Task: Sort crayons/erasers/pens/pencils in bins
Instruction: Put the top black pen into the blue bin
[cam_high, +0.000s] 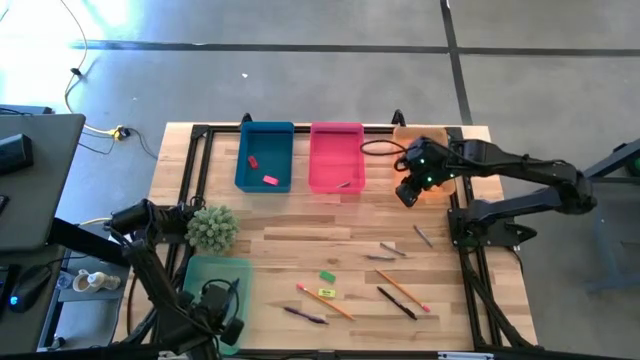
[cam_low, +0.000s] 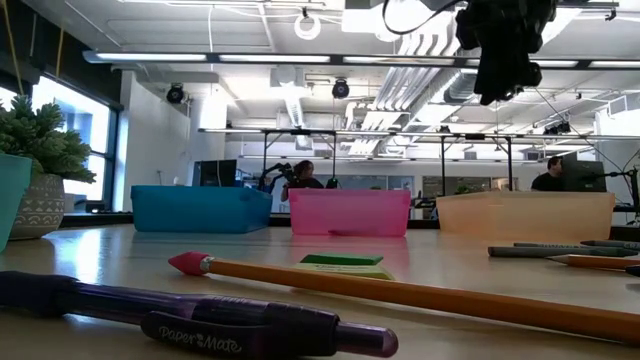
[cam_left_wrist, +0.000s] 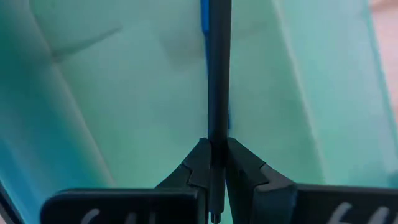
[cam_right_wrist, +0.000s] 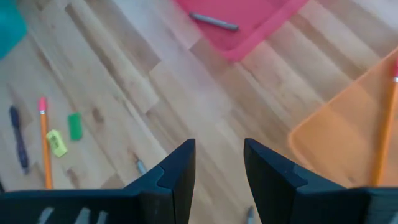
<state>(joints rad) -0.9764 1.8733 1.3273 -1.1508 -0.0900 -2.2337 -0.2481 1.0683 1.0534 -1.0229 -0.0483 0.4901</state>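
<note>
My left gripper is over the mint green bin at the table's near left and is shut on a slim dark pen. My right gripper is open and empty, above the table beside the orange bin, which holds a pencil. The blue bin holds two red erasers. The pink bin holds a grey crayon. Pencils, pens, a green eraser, a yellow eraser and crayons lie flat on the table. My left gripper pinches the dark pen between its two fingers near one end. The pen runs on straight ahead of the fingertips, along the fingers, over the mint bin's floor. Whether its far end rests on the bin, I cannot tell.
A spiky green plant stands just beyond the mint bin, close to my left arm. A black frame runs along the table's edges. A purple pen and a pencil lie nearest the front edge.
</note>
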